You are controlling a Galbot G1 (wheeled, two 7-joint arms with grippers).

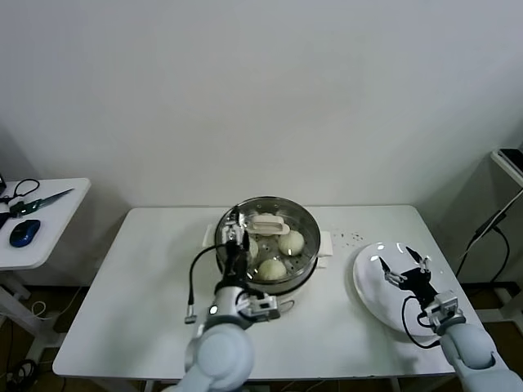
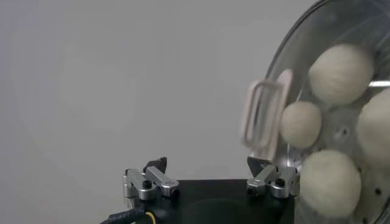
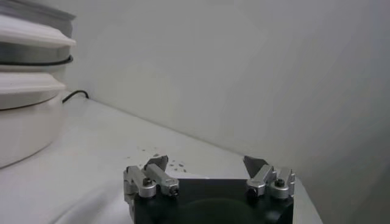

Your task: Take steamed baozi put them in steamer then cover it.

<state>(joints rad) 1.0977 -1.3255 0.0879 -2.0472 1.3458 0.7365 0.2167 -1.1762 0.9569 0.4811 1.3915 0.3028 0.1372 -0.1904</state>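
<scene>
The steamer (image 1: 304,269) stands mid-table on its white base. The clear glass cover (image 1: 299,219) lies over it, with its cream handle (image 1: 266,221) toward the far side. Baozi show through the glass (image 1: 291,242), (image 1: 272,268). My left gripper (image 1: 235,237) is open and empty at the steamer's left rim, close to the handle. In the left wrist view the gripper (image 2: 207,167) sits beside the cover's handle (image 2: 263,115), and four baozi show under the glass, among them (image 2: 341,73), (image 2: 331,182). My right gripper (image 1: 400,265) is open and empty above the flat white plate (image 1: 372,286).
The steamer's side (image 3: 30,91) shows large in the right wrist view, left of my right gripper (image 3: 207,164). Dark specks (image 1: 353,238) lie on the table right of the steamer. A side table (image 1: 49,220) with a blue mouse (image 1: 24,232) stands at left.
</scene>
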